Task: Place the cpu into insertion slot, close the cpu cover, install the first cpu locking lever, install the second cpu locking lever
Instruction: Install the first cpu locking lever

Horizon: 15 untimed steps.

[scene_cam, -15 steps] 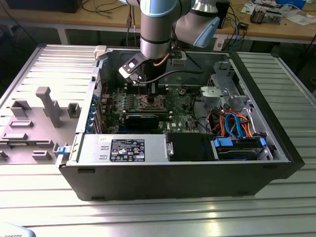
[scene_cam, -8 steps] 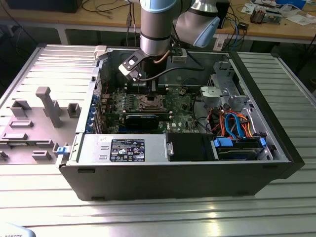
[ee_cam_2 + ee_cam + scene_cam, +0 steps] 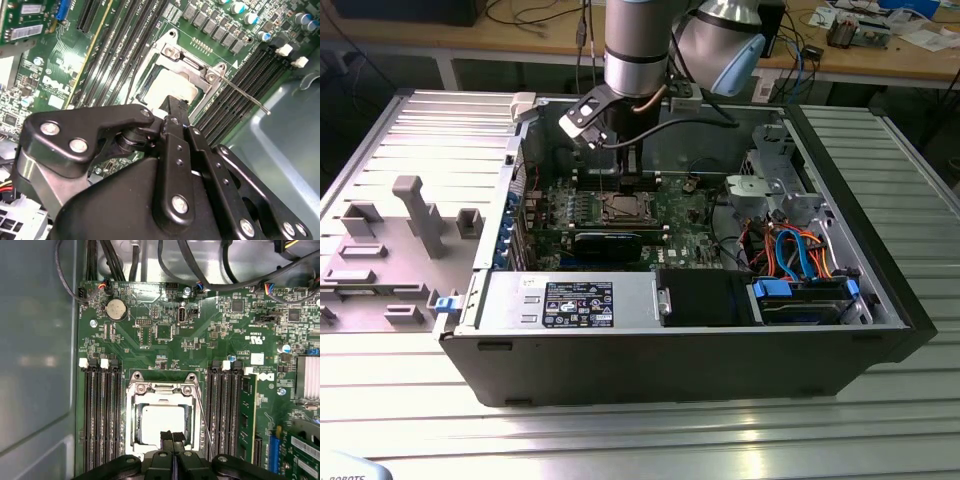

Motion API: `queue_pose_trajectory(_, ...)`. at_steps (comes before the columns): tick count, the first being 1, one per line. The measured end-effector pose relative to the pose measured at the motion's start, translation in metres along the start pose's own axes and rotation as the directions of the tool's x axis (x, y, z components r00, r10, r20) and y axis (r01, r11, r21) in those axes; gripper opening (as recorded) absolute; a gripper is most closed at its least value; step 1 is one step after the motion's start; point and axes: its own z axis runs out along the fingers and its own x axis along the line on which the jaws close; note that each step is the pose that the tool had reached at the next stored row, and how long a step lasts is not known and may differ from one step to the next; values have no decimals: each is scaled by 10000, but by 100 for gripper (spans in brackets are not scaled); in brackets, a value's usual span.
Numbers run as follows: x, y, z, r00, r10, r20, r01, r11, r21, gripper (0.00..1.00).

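A ribbed metal counter (image 3: 620,440) carries the open computer case (image 3: 670,370). We see the jaws pressed shut on nothing just above the cpu (image 3: 162,422), seated in the insertion slot (image 3: 620,208), cpu cover (image 3: 162,388) framing it; a printed label (image 3: 578,303) marks the power supply (image 3: 510,300).

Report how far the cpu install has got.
Done: the cpu lies in the insertion slot, with the cpu cover seemingly down around it. In hand: the shut end effector stands over the cpu's edge. Left: one locking lever angles away from the slot, apparently unlatched.
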Motion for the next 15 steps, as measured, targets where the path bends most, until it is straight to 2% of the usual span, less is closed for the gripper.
queue_pose_trajectory(5,0,0,-1,10000,-11,-2,11,10000,2,11)
queue_pose_trajectory(6,-1,-1,-2,10000,-40,-30,40,10000,2,11)
queue_pose_trajectory(8,0,0,0,9998,-206,-59,206,9998,-2,11)
queue_pose_trajectory(9,0,0,0,9988,-482,-58,482,9988,-2,11)
queue_pose_trajectory(11,-1,0,-1,9933,-1151,-49,1151,9934,-1,11)
queue_pose_trajectory(12,-1,0,-1,9907,-1362,-46,1362,9907,-1,11)
queue_pose_trajectory(14,-1,0,-1,9807,-1953,-39,1953,9807,-1,11)
queue_pose_trajectory(15,-1,0,-1,9740,-2267,-35,2267,9740,-1,11)
